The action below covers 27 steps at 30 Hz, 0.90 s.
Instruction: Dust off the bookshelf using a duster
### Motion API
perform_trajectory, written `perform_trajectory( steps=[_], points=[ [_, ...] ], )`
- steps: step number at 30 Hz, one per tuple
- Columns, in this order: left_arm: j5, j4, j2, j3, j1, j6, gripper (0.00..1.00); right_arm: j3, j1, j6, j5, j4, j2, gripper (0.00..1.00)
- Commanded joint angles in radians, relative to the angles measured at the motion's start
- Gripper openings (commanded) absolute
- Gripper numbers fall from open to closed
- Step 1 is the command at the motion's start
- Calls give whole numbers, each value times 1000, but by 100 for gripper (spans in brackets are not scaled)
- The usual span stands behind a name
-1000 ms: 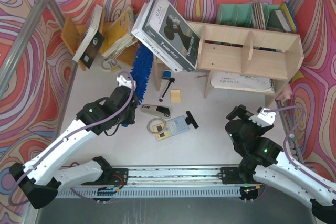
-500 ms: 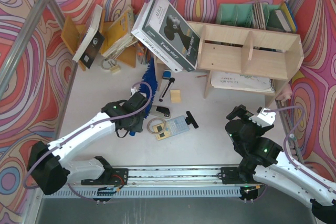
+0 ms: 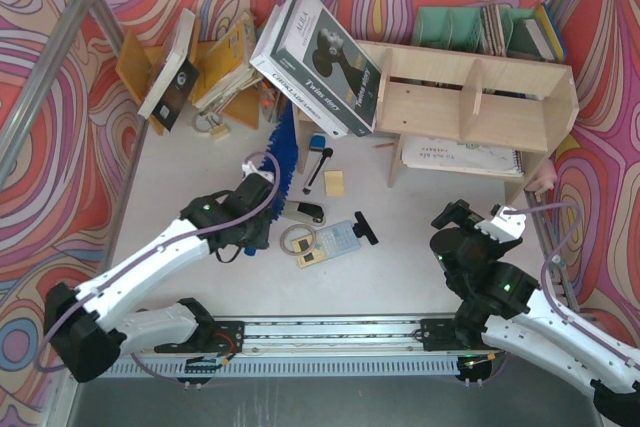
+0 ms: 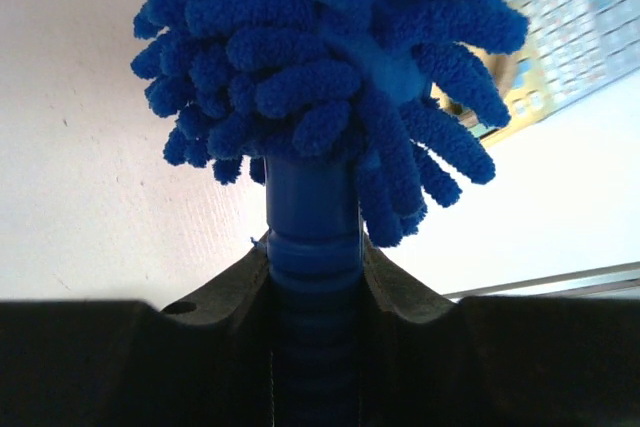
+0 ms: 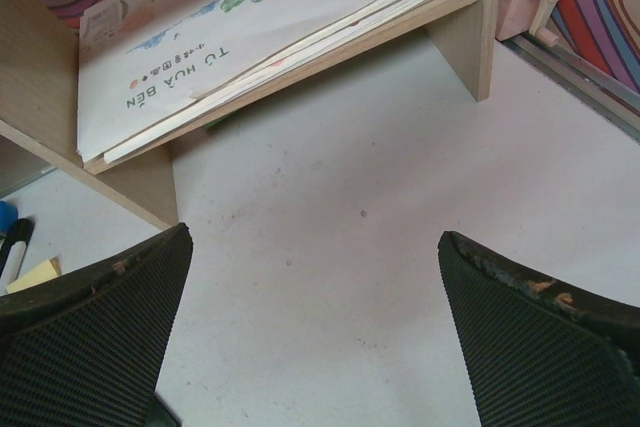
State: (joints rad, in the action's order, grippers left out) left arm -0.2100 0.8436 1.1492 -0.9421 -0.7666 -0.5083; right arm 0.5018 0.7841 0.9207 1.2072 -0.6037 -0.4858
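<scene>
In the tight left pincer, the duster.

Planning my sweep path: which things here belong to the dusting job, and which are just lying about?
Job: duster, gripped by the left tool; bookshelf.
Lying about: calculator, marker, sticky notes, black-and-white box, green organizer.

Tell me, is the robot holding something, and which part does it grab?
The left gripper is shut on the duster, pinching its slim blue handle just below the fluffy head. The right gripper is open and holds nothing.
</scene>
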Motion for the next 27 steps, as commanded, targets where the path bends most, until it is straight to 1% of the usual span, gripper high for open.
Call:
perform_trajectory(
  steps=[1, 6, 10, 13, 16, 21, 27],
  points=[
    [-41, -27, -104, -77, -3, 24, 0, 3, 0, 4, 25, 4, 14, 99],
    [-51, -16, -121, -86, -3, 25, 0, 3, 0, 5, 25, 4, 14, 99],
    [-6, -59, -105, -28, -3, 7, 0, 3, 0, 4, 25, 4, 13, 99],
    [55, -94, -82, 21, -3, -15, 0, 4, -1, 4, 24, 4, 13, 99],
    [70, -114, -60, 71, -3, -43, 0, 3, 0, 4, 25, 5, 12, 99],
    [57, -134, -29, 123, -3, -74, 0, 4, 0, 4, 24, 6, 8, 99],
    [54, -133, 42, 110, -3, -77, 0, 5, 0, 4, 25, 6, 5, 99]
  ],
)
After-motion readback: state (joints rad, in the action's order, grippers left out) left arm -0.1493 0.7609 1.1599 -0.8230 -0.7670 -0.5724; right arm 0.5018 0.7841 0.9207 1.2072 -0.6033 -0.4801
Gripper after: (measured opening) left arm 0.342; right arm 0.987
